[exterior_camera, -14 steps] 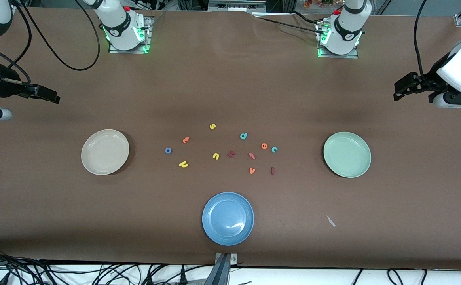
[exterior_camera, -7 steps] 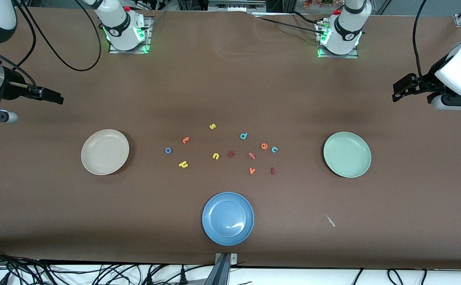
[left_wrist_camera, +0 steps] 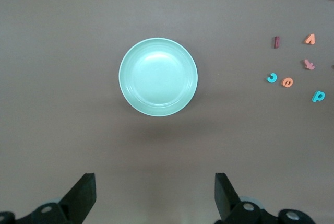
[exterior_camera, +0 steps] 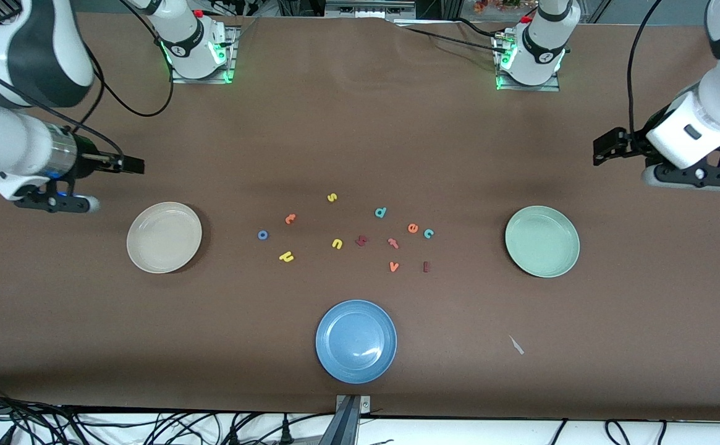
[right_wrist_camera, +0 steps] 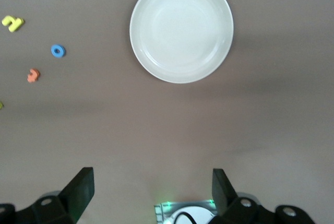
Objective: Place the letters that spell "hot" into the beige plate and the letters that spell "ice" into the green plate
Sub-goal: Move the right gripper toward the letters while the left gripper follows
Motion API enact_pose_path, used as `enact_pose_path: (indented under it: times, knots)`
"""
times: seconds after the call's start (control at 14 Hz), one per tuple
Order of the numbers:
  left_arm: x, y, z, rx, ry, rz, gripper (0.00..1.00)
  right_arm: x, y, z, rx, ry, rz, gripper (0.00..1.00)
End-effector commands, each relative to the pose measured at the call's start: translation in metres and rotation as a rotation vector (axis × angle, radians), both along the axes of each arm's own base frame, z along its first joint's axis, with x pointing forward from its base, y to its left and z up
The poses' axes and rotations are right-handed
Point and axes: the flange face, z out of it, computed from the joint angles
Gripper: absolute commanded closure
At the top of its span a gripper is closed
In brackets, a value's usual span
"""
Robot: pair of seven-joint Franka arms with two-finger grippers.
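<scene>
At eleven o'clock from the beige plate [exterior_camera: 164, 237], over bare table [exterior_camera: 360, 123]: the right gripper [exterior_camera: 134, 165], fingers spread wide, nothing between them. At one o'clock from the green plate [exterior_camera: 542, 241], also over bare table: the left gripper [exterior_camera: 601, 151], equally spread and empty. Nothing yet in either plate. Toward three o'clock of the beige plate, well apart from it: the blue "o" [exterior_camera: 262, 235], with the orange "t" [exterior_camera: 290, 218] at two o'clock of it and the yellow "h" [exterior_camera: 286, 256] at four o'clock. Toward nine o'clock of the green plate: the teal "c" [exterior_camera: 429, 233] just beside the orange "e" [exterior_camera: 413, 228], and the dark red "i" [exterior_camera: 426, 266] at six o'clock of the "c", long axis running twelve to six. Probably the "hot" group for the right gripper, at about four o'clock from it, and the "ice" group for the left gripper, at about eight o'clock. Against the earlier frame: both grippers now farther in from the table ends, the right one more so; letters and plates unmoved.
</scene>
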Motion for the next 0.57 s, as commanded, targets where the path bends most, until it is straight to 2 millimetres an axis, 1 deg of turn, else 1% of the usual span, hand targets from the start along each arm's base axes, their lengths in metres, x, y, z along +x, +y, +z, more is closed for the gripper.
enact_pose_path:
  times: [0.0,0.07,0.14,0.21,0.29,0.36,0.43,0.5]
  knots:
    - [0.012,-0.026,-0.02,0.019,0.034,-0.07,0.0,-0.001,0.034,-0.026,0.006,-0.041,-0.069,0.0]
    - [0.018,-0.039,-0.039,0.015,0.064,-0.091,0.0,-0.001,0.04,-0.041,0.031,-0.056,-0.08,0.0]
    - [0.03,-0.054,-0.047,0.011,0.051,-0.112,0.0,-0.002,0.061,-0.064,0.06,-0.076,-0.072,0.0]
    - [0.046,-0.064,-0.061,0.006,0.051,-0.121,0.0,-0.006,0.082,-0.092,0.058,-0.112,-0.081,0.0]
    - [0.059,-0.083,-0.076,0.005,0.06,-0.136,0.0,-0.011,0.101,-0.119,0.053,-0.153,-0.109,0.0]
    - [0.069,-0.105,-0.094,0.008,0.072,-0.164,0.0,-0.02,0.116,-0.14,0.053,-0.189,-0.124,0.0]
    - [0.077,-0.116,-0.106,0.01,0.075,-0.158,0.0,-0.028,0.131,-0.158,0.049,-0.197,-0.112,0.0]
    - [0.086,-0.124,-0.121,0.007,0.063,-0.124,0.0,-0.031,0.137,-0.174,0.043,-0.192,-0.113,0.0]
